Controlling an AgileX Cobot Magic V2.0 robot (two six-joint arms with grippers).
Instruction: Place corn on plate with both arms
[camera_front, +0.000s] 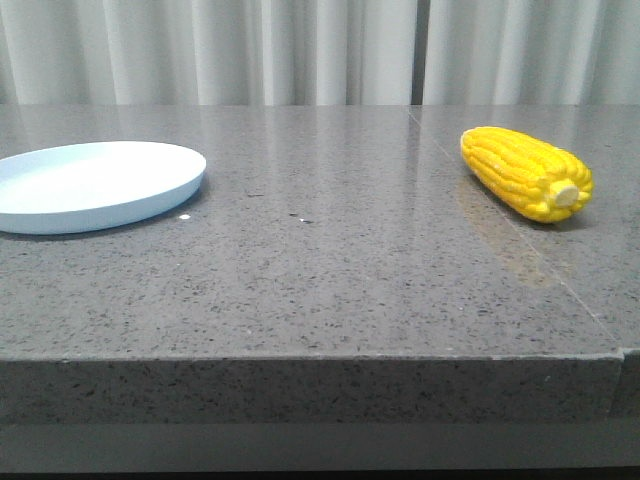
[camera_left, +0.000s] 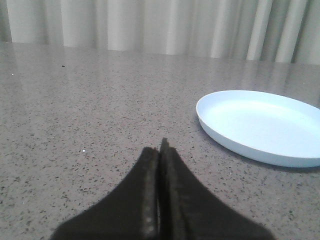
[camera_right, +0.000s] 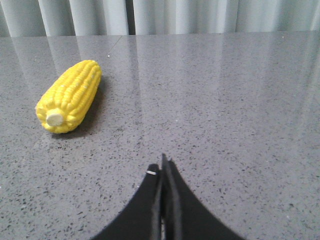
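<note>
In the left wrist view the left tool (camera_left: 161, 150) sits nearest, its two dark fingers pressed flat together with only a thin seam between them, holding nothing and poised well above the grey speckled tabletop (camera_left: 90, 125). Ahead of that tool and off to one side lies the plate (camera_left: 260, 125), pale blue-white, shallow and round with a low raised rim, resting flat on the stone, apart from the fingertips and with nothing on it. In the right wrist view the right tool (camera_right: 163, 167) is likewise closed, its black fingers meeting at a narrow point above the tabletop and gripping nothing; a small pale fleck shows on one finger near the tip. Ahead of this tool and well off to one side lies the corn (camera_right: 70, 95), bright yellow with neat rows of kernels, on its side on the bare stone, its pale round stub turned toward the tool and its tapered end pointing away. It is clear of the fingers. The front view shows neither tool; there the plate (camera_front: 95, 185) sits toward the robot's left and the corn (camera_front: 525, 172) toward its right, well apart, with open tabletop and a thin seam in the stone between them. Beyond the far edge hangs a pale pleated curtain (camera_front: 320, 50).
</note>
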